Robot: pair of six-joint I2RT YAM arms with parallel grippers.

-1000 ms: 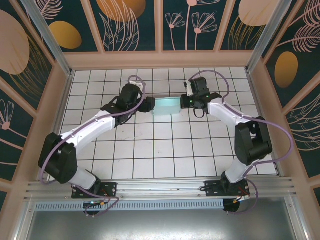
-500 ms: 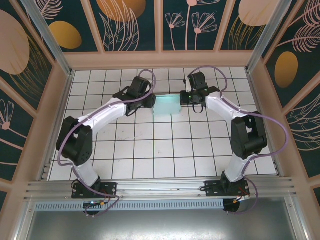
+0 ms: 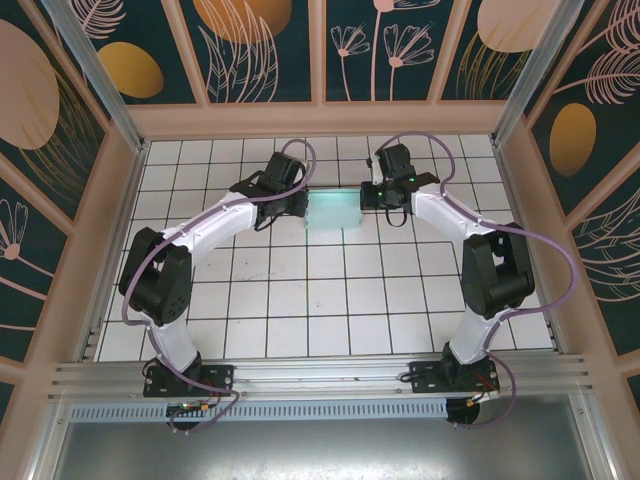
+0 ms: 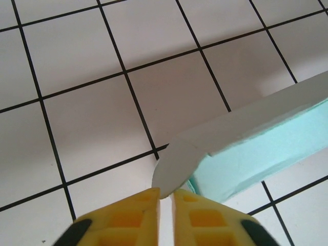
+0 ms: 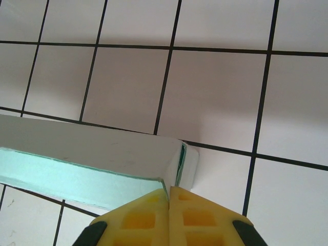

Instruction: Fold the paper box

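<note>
The paper box point(image 3: 335, 211) is a pale light-blue card shape at the far middle of the tiled table, held between both grippers. My left gripper point(image 3: 302, 206) is at its left end. In the left wrist view the yellow fingertips point(image 4: 134, 214) are closed to a thin slit on a rounded white tab point(image 4: 174, 166) of the box point(image 4: 256, 148). My right gripper point(image 3: 368, 198) is at the right end. In the right wrist view it point(image 5: 169, 190) is shut on the box's corner edge, where the white side point(image 5: 92, 148) meets the blue face point(image 5: 66, 179).
White tiles with black grout point(image 3: 320, 300) stretch from the box to the near edge. A wooden frame point(image 3: 320, 118) closes the far side, with walls left and right. Both arms arch inward from their bases point(image 3: 190, 380) point(image 3: 450, 378).
My left arm has lowered a little and its gripper has closed on the box's left tab. The box and right gripper shifted slightly farther away.
</note>
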